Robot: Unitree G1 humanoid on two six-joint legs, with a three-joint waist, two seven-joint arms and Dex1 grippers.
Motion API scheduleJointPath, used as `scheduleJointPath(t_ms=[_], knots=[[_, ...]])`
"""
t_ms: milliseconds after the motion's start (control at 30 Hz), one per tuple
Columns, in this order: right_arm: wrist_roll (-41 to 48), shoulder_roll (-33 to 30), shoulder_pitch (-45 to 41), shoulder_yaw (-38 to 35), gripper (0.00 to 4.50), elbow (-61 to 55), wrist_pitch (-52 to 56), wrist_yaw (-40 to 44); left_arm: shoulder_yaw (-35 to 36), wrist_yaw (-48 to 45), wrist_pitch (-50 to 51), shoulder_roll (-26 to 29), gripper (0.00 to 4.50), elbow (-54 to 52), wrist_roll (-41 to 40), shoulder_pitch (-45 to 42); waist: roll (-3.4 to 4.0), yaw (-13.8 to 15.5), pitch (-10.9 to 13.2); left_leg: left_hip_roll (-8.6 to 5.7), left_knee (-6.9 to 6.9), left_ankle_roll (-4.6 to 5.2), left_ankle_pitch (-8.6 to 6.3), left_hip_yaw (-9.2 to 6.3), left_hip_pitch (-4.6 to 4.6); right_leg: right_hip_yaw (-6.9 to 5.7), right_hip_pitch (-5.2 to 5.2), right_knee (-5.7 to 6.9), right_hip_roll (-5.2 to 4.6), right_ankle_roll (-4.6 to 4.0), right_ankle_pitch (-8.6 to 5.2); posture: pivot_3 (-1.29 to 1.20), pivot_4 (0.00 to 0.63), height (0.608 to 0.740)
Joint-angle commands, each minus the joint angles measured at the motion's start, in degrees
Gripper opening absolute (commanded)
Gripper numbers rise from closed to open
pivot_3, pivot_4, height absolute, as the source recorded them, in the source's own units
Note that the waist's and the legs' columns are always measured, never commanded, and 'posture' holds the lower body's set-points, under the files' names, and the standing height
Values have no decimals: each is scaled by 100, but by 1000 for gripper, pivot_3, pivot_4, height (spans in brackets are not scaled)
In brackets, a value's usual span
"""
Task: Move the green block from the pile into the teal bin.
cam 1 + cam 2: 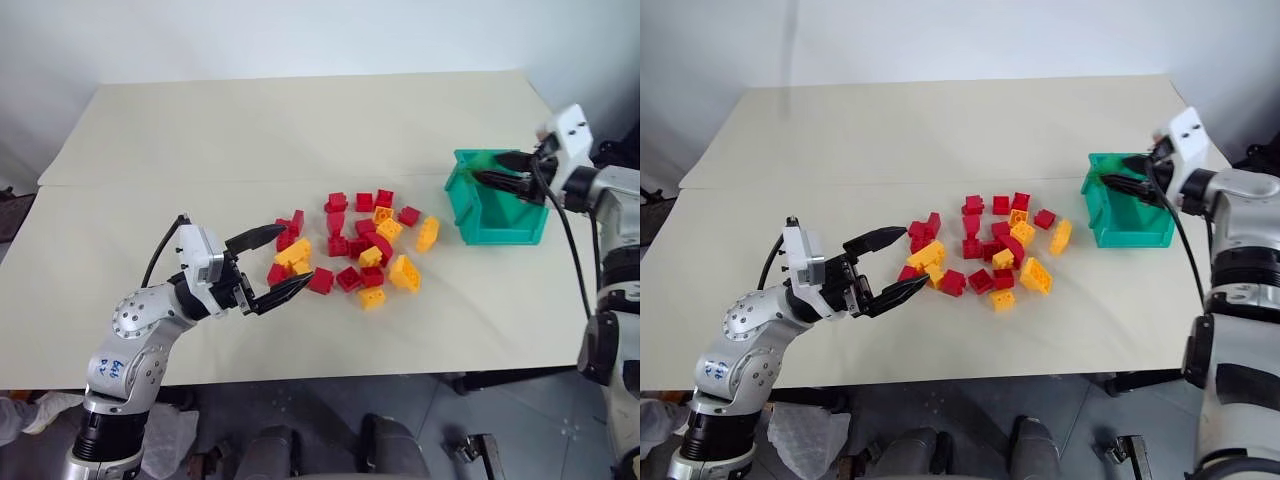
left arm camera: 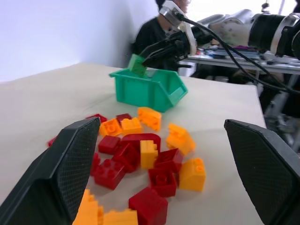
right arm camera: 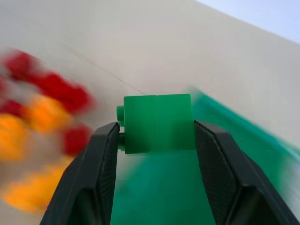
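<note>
The table [image 1: 250, 140] is covered with a pale cream sheet; a fold line runs across it behind the pile [image 1: 352, 246]. Behind the table stands a plain light wall. Below the front edge of the table there is a grey floor. In the left wrist view, beyond the teal bin [image 1: 497, 205], a person in dark clothes sits at another table with some objects on it that I cannot identify.

The pile of red and yellow-orange bricks lies near the middle of the table. The teal bin stands on the table to the right of the pile, well apart from it. The left gripper [image 1: 272, 265] is just beside the left edge of the pile, slightly above the table, and its two black fingers are spread wide with nothing between them.

The right gripper [image 3: 157, 136] is over the bin, on the side nearer the pile. Its fingers pinch the green block [image 3: 158, 123] from both sides, and the block is above the bin opening, not yet inside.

On the left arm near the elbow there is a small mark of blue handwriting [image 1: 109, 367], but I cannot read it. I can read no text on the bin.
</note>
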Motion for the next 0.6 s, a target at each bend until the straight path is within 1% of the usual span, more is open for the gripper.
scheduleJointPath(t_ms=[33,133,267,300,467,533,600], knots=[[19,-127,2,-144,2049,163,-160,-711,-28,-156,-143,-21,4500,134,44,-116,1,-73,0,2,0,0,0,1,0,0,0,-2,3,-1,0,0,150,740],[53,-107,0,-149,2049,386,-211,-969,-22,-212,-195,-26,4500,241,71,-177,2,-102,1,14,0,0,1,1,0,0,0,-1,3,-1,0,0,150,740],[172,-54,-63,-182,2049,678,-46,-1052,-8,-264,-270,-26,4500,345,106,-205,1,-83,1,20,0,2,2,2,-2,1,1,-2,0,0,0,0,150,740],[199,-52,-74,-180,2809,714,-8,-1028,-2,-270,-278,-26,4500,359,109,-210,1,-72,1,20,1,3,2,1,-4,1,2,-4,0,0,0,0,150,740],[215,-123,-60,-206,4466,800,-513,-1250,96,-315,-318,64,4500,441,157,-175,2,-48,1,18,2,5,3,-3,-7,-2,5,-8,-1,2,1,0,150,740],[362,-205,54,-264,4492,542,-867,-923,193,-306,-342,191,4500,498,262,-89,2,-55,1,18,2,5,3,-4,-6,-3,6,-8,-1,2,1,0,150,740],[837,-275,458,-364,4492,-233,-1098,136,355,-290,-439,397,4500,574,445,91,2,-70,1,18,1,5,3,-4,-6,-3,6,-10,0,2,1,0,150,740]])
